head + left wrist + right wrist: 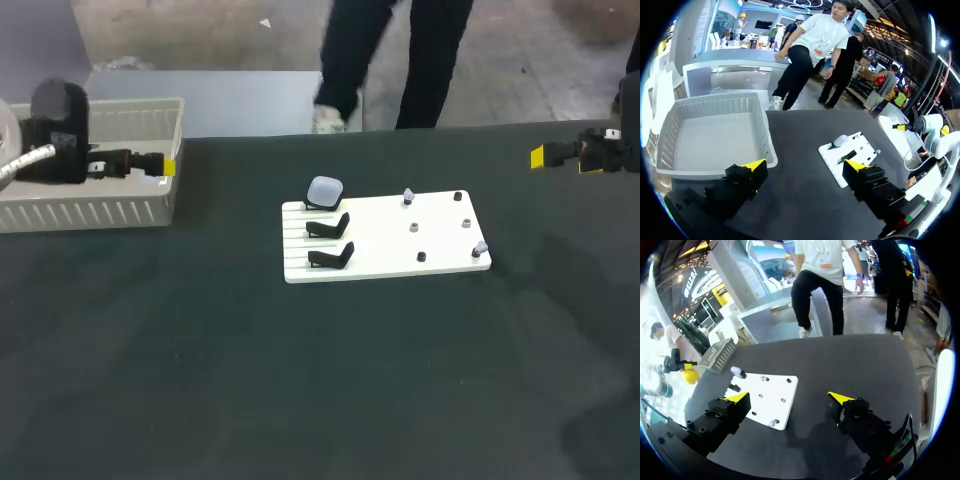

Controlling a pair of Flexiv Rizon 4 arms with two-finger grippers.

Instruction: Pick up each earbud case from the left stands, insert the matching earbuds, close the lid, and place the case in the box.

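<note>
A white board (440,235) lies mid-table. Three black stands line its left side. The far stand holds a pale earbud case (324,191) with its lid shut; the other two stands (328,226) carry nothing. Two small earbuds (408,195) sit on pegs on the board's right half. The white slatted box (100,212) is at the far left, with no case visible in it. My left gripper (165,165) hovers open over the box's right end, and the box rim (767,142) and case (840,140) lie ahead of it (805,167). My right gripper (540,155) is open at the far right, with the board (767,397) ahead of it (790,397).
Dark cloth covers the table (300,380) all around the board. The box (719,354) stands at the table's far left edge, past the board as seen from the right wrist.
</note>
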